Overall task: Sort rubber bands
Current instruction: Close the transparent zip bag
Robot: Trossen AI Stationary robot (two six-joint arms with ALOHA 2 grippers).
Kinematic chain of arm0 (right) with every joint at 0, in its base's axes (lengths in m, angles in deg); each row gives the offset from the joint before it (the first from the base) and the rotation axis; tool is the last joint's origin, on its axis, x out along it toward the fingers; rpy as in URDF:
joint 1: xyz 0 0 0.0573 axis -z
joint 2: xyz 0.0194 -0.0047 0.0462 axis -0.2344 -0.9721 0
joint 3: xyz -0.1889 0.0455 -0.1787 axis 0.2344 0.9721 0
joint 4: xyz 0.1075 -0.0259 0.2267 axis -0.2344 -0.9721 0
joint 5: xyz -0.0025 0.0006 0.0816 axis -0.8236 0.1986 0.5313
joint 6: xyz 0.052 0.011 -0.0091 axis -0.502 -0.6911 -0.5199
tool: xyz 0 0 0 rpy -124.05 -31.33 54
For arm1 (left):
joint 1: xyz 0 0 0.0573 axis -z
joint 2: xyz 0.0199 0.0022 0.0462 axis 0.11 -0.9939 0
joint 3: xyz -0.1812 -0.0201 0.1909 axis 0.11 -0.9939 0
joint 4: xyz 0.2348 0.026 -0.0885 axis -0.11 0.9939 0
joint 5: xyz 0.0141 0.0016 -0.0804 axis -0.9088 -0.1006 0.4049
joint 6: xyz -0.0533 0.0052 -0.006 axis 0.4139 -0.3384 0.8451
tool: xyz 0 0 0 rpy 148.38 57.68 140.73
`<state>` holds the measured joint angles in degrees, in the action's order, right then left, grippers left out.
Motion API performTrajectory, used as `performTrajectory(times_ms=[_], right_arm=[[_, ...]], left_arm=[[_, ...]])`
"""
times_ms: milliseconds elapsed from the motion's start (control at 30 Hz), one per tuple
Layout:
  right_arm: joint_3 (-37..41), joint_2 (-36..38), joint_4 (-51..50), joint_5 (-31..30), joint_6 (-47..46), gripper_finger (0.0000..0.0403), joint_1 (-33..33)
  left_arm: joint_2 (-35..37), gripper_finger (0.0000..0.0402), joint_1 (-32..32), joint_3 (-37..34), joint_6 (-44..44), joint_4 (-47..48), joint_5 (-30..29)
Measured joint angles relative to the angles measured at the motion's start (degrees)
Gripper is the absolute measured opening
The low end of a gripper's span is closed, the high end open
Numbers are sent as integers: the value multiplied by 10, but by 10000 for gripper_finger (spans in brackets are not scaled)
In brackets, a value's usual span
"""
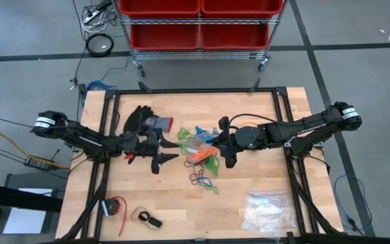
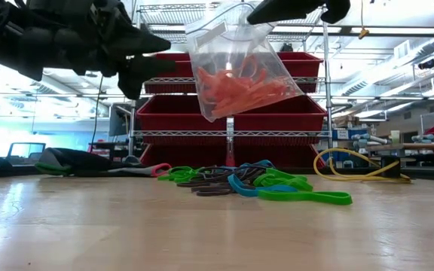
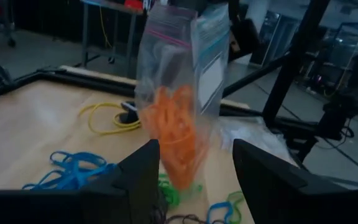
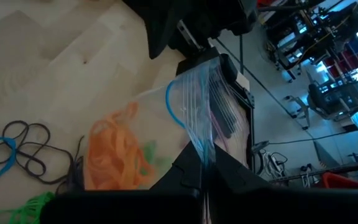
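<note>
A clear zip bag (image 2: 236, 68) with orange rubber bands (image 2: 232, 90) in it hangs over the middle of the table. My right gripper (image 4: 207, 168) is shut on its top. My left gripper (image 3: 194, 177) is open, level and just left of the bag, with the bag (image 3: 173, 106) in front of its fingers and not touching them. Loose green (image 2: 300, 194), blue (image 2: 241, 186) and black (image 2: 209, 184) rubber bands lie in a pile on the table under and around the bag, and also show in the high view (image 1: 202, 177). My right gripper pinches the bag's top edge by its zip seal (image 4: 199, 134) between its two fingers, coming from the table's right side. The bag hangs below the fingers, tilted, lifted clear of the table and the pile, with the orange bands sagging in its lower part (image 4: 114, 155).
A black glove (image 1: 137, 122) lies at the far left. Empty clear bags lie at the near right. A red roll (image 1: 116, 207) and a small black object (image 1: 147, 219) lie at the near left. A yellow cable (image 2: 353, 169) lies at the back.
</note>
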<state>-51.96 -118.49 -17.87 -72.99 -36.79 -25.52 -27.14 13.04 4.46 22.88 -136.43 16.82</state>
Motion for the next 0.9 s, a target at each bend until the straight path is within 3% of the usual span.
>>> performTrajectory(times_ms=[400,900], right_arm=[[0,0,12,0,0,0,1],[0,0,11,0,3,0,1]], left_arm=[[-77,211,23,8,8,-106,-66],[-121,209,21,46,-2,-207,-67]])
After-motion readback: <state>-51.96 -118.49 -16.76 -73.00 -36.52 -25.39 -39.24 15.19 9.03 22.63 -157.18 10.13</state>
